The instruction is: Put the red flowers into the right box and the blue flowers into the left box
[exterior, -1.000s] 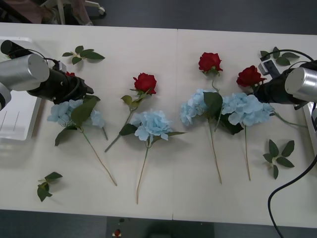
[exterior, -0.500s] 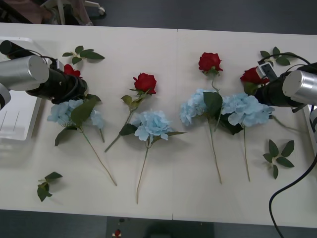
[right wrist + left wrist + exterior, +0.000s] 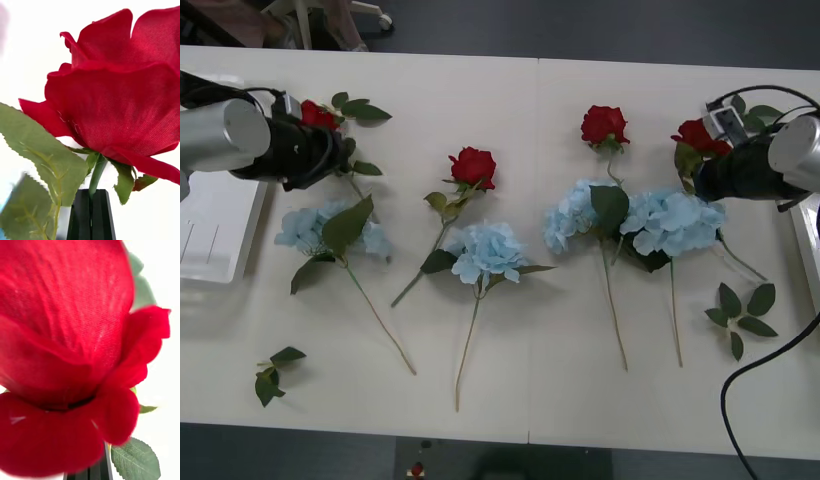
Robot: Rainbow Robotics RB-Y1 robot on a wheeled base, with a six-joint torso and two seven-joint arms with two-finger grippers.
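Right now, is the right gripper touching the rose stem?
Touching. The right wrist view shows the right gripper shut on the red rose, its green stem pinched between the black fingers.

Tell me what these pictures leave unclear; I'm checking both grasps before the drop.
- Left gripper: in the left wrist view the held red rose hides its stem and the closed jaws' contact.
- Right box: front view, cut off by the frame edge.
- Left box: front view, partly behind the left arm.

From my feed, the white table (image 3: 510, 370) spans the front view, a seam running from twelve to six o'clock. Dark grey floor (image 3: 600, 25) lies beyond; a wheeled chair base (image 3: 340, 20) sits around eleven o'clock.
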